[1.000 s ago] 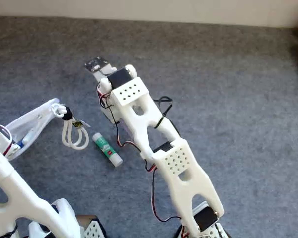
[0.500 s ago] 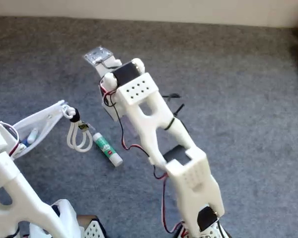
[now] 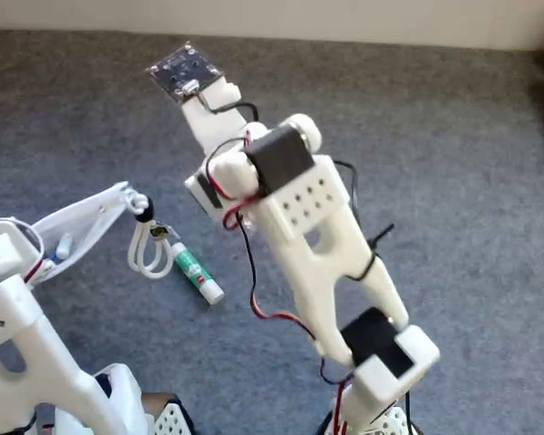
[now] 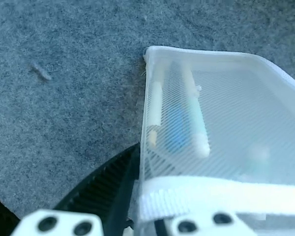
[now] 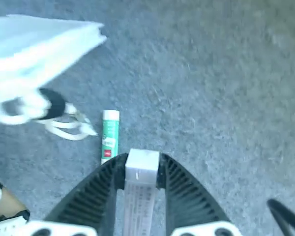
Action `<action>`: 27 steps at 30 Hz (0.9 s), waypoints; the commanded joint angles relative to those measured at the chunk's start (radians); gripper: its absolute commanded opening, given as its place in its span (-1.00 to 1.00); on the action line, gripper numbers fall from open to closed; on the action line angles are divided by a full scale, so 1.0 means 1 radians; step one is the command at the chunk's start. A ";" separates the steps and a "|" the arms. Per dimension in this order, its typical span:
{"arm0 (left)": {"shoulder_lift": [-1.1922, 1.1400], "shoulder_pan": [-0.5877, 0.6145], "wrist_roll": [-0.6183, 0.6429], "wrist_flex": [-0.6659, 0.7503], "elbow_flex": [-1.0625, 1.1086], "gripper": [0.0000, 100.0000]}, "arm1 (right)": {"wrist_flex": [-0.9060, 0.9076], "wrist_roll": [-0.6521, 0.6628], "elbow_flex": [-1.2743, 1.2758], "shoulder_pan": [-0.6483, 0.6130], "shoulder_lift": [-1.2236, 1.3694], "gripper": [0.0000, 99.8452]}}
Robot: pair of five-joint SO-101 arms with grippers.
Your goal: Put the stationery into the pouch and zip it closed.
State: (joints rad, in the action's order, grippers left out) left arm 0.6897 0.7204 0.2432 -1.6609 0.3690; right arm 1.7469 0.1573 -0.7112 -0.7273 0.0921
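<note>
A translucent white mesh pouch (image 3: pixel 77 227) lies tilted at the left, with pens (image 4: pixel 179 123) inside it. My left gripper (image 4: pixel 140 196) is shut on the pouch's (image 4: pixel 221 123) edge, seen from above at the pouch's near end (image 3: pixel 27 263). Off the pouch's far corner hangs a white cord loop (image 3: pixel 147 249) with a black toggle. A green and white glue stick (image 3: pixel 196 272) lies on the carpet beside the loop. My right gripper (image 5: pixel 140 164) is raised above the carpet, shut on a white eraser block (image 5: pixel 141 169), with the glue stick (image 5: pixel 109 135) and pouch (image 5: pixel 39 39) beyond it.
Grey carpet (image 3: pixel 435 136) covers the whole work area, with open floor to the right and at the back. The right arm (image 3: pixel 299 204) stands tall in the middle, its cables hanging below it. A pale wall edge (image 3: pixel 344 23) runs along the back.
The right arm has lifted and drawn back towards its base, carrying its wrist higher. The pouch and its cord loop have shifted slightly to the right. The glue stick has not moved.
</note>
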 commanded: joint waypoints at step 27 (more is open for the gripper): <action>-0.019 -0.193 0.012 0.023 -0.022 -0.99 | -0.159 -0.199 -0.007 -0.352 -0.360 -0.99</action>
State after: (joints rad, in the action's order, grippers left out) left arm 0.6897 0.5516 0.2417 -1.6594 0.3659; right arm 1.6210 -0.0161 -0.7112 -1.0326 -0.2240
